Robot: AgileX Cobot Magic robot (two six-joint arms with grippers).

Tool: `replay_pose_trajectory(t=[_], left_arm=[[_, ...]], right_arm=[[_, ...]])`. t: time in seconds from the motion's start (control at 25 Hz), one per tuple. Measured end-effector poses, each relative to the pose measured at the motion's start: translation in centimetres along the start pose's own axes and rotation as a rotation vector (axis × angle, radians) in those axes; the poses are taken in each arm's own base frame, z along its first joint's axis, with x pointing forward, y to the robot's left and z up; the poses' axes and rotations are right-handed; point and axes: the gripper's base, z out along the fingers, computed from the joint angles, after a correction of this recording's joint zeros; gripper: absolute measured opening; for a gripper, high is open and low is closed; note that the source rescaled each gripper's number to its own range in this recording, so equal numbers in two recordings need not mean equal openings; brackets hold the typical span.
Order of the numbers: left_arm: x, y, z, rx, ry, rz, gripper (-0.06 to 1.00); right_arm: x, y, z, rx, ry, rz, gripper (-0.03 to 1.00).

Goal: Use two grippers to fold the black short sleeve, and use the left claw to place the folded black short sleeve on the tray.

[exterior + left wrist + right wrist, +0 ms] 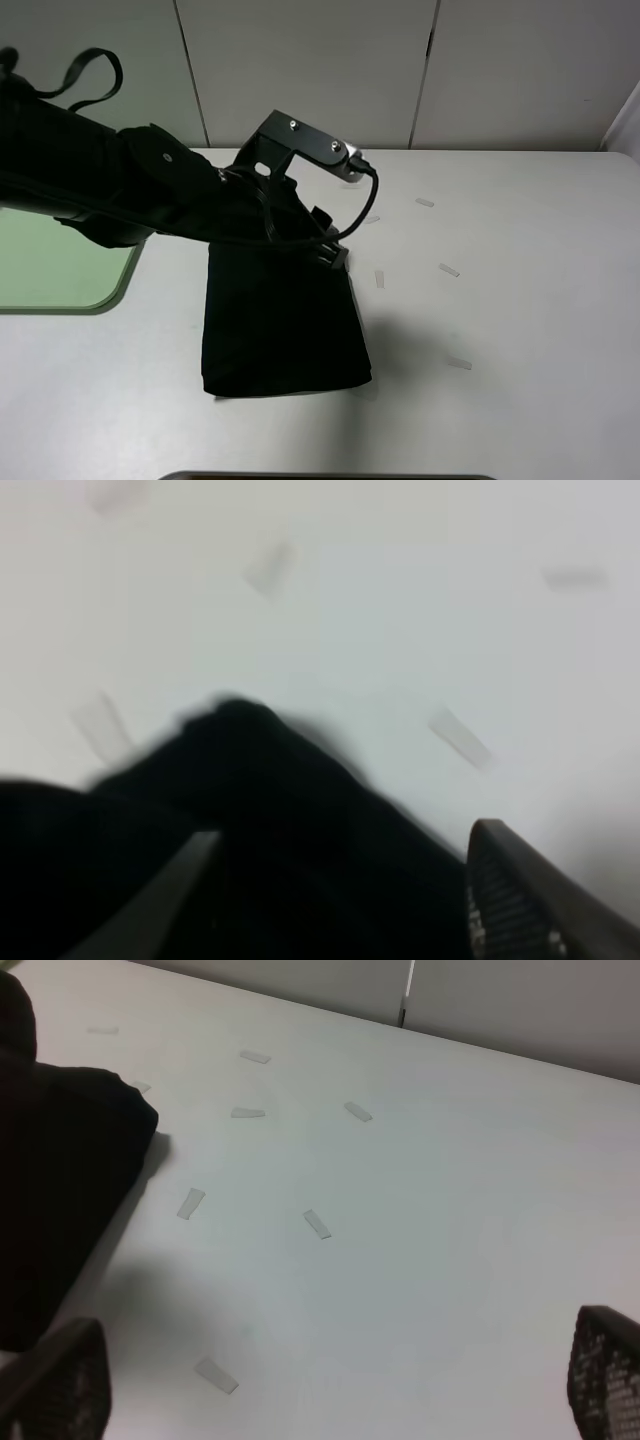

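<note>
At the far left of the white table (520, 300), the visible part of the flat pale-green plastic tray (60, 270) carries nothing, so the placing is not done. To its right the black cloth short sleeve (280, 330) lies on the table as a folded rectangle, so I judge the folding nearly finished. My left claw (345, 865) is moving well above its far right corner, fingers part open, but I cannot tell if they press any cloth. Further right, my right gripper (335, 1360) is spread wide and empty.

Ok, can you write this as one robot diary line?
shirt: folded, right of tray | left gripper: above shirt, part open, grip unclear | right gripper: open, over table | step: shirt not yet on tray
</note>
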Motion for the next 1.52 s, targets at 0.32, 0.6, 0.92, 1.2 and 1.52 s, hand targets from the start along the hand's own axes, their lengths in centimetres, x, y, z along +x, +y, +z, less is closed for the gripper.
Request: replay_pose_trajectory(t=[0.32,0.6,0.92,1.2,1.52], left_arm=[[-2.9,1.0,-5.7,-0.060,-0.225,0.126,0.55],[-0.5,2.7,-8.8,-0.183,-0.319,0.069,0.96],[3.2,3.6,-9.0,-0.258,-0.374,0.092,1.00],[4.7,3.3,-5.7,-0.213,-0.561,0.213,1.00],[7.8,4.7,0.3,-0.196,-0.410,0.221,1.00]], right_arm=[[0.0,0.0,0.0,0.000,0.000,0.000,1.00],[0.0,0.0,0.0,0.000,0.000,0.000,1.00],[0.0,0.0,0.0,0.000,0.000,0.000,1.00],[0.0,0.0,0.0,0.000,0.000,0.000,1.00],[0.0,0.0,0.0,0.000,0.000,0.000,1.00]])
